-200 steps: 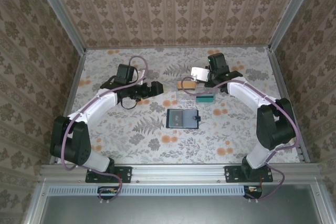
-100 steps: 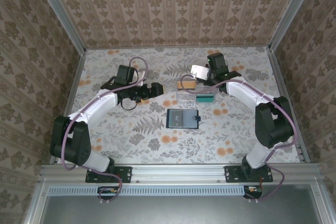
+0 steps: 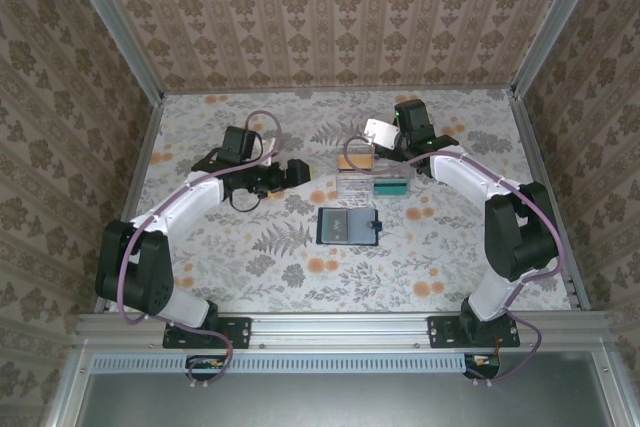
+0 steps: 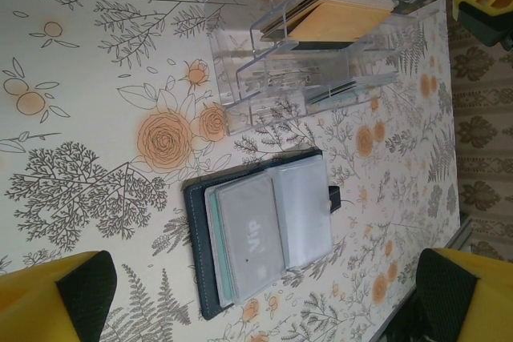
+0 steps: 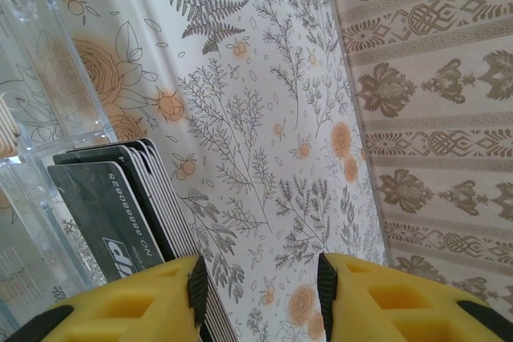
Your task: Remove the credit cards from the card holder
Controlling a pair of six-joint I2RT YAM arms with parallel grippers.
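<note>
Starting at the right tool [image 5: 256, 286], the yellow fingers are seen parted with nothing between them, held just over a row of dark teal cards [image 5: 108, 218] that are slotted into a clear stand [image 4: 240, 90]; tan cards [image 4: 333, 22] are stacked in another slot. Whether any of those teal cards were drawn from the holder cannot be told. The left tool [image 3: 296, 171] is spread wide and empty, placed near the stand's left side. The card holder [image 4: 195, 254] is laid open and flat on the tabletop [image 3: 250, 247], just nearer than the stand and apart from both tools. A pale card [image 4: 248, 234] is still tucked in its sleeve, and a teal card [image 4: 218, 282] is glimpsed as an edge beneath it. The task is therefore judged unfinished: at least these two cards are left to be pulled out, and neither is yet gripped.
</note>
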